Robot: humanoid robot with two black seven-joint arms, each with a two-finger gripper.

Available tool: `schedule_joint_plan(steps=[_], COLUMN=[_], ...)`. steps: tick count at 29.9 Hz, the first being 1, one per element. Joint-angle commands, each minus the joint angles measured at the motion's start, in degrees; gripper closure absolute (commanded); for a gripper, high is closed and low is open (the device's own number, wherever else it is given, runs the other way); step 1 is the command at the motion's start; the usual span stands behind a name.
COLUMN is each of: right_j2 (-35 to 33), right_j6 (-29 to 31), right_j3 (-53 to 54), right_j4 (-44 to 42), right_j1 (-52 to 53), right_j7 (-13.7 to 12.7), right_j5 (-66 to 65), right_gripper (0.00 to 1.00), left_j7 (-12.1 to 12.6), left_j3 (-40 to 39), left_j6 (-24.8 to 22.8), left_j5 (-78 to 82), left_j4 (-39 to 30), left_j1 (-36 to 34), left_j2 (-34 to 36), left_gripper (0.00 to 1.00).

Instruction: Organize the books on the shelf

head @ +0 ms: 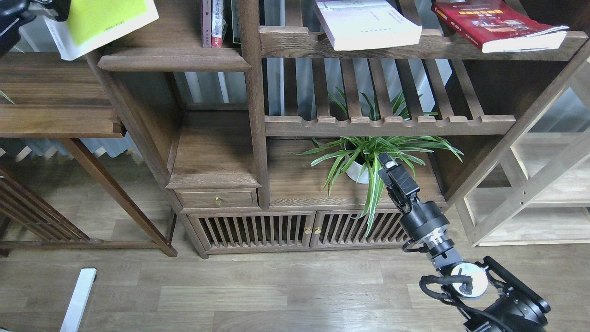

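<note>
The yellow-green book hangs tilted at the top left, its lower corner over the left end of the dark shelf. My left gripper is shut on the book's left edge and is mostly cut off by the frame's top. The white book and the red book lie flat on the slatted rack at the top right. My right gripper points up in front of the potted plant, holding nothing; its fingers cannot be told apart.
Several upright books stand at the shelf's right end against a post. A potted plant sits on the lower board. A dark side table stands at left, a pale wood frame at right.
</note>
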Motion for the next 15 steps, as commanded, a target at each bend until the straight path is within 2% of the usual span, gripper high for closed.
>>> schedule_joint_plan(steps=[1, 4, 9, 15], right_j2=[0.1, 0.2, 0.1, -0.1], right_j6=[0.0, 0.0, 0.0, 0.0], right_j3=[-0.2, -0.2, -0.2, -0.2], right_j4=[0.0, 0.0, 0.1, 0.1], right_j1=[0.3, 0.5, 0.4, 0.3], right_j7=[0.0, 0.0, 0.0, -0.1], right_j5=[0.0, 0.0, 0.0, -0.1], right_gripper=[0.16, 0.16, 0.16, 0.16], left_j7=[-0.4, -2.2, -3.7, -7.3], left_j3=[0.3, 0.7, 2.1, 3.9], left_j6=[4.0, 6.7, 7.9, 11.0], left_j5=[-0.1, -0.1, 0.0, 0.1], left_j4=[0.4, 0.7, 1.3, 1.6], left_j1=[-0.1, -0.1, -0.3, -0.5], left_j2=[-0.9, -2.1, -4.1, -5.2], left_gripper=[1.00, 1.00, 1.00, 1.00])
